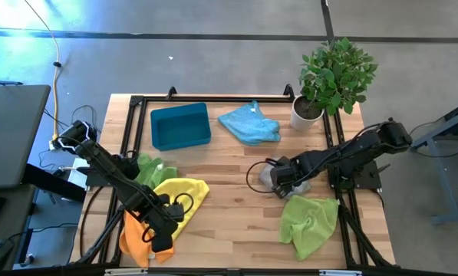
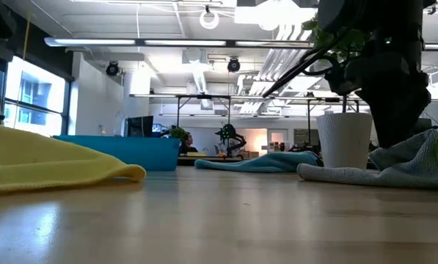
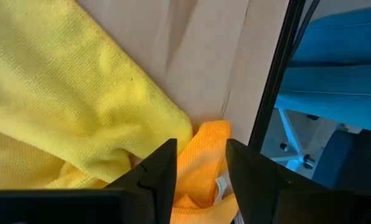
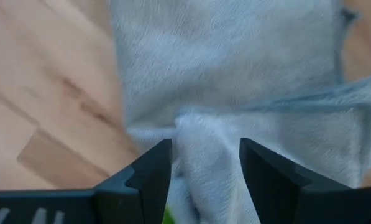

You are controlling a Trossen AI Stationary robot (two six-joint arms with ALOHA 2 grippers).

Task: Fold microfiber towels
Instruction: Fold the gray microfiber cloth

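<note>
At the table's near edge, the left gripper (image 1: 158, 236) hangs over the orange towel (image 1: 133, 239), its dark fingers (image 3: 157, 177) parted with orange cloth showing in the gap; a grip cannot be told. The yellow towel (image 1: 184, 193) lies partly over the orange one, with a lime towel (image 1: 147, 170) beyond it. On the right, a second lime towel (image 1: 309, 222) sits crumpled near the front. Just behind it the right gripper (image 1: 277, 179) stands over the grey towel (image 1: 268, 174), jaws spread with a ridge of grey cloth between them. Farther back lie the teal tray (image 1: 180, 126), the light blue towel (image 1: 249, 123) and a potted plant (image 1: 330, 77).
</note>
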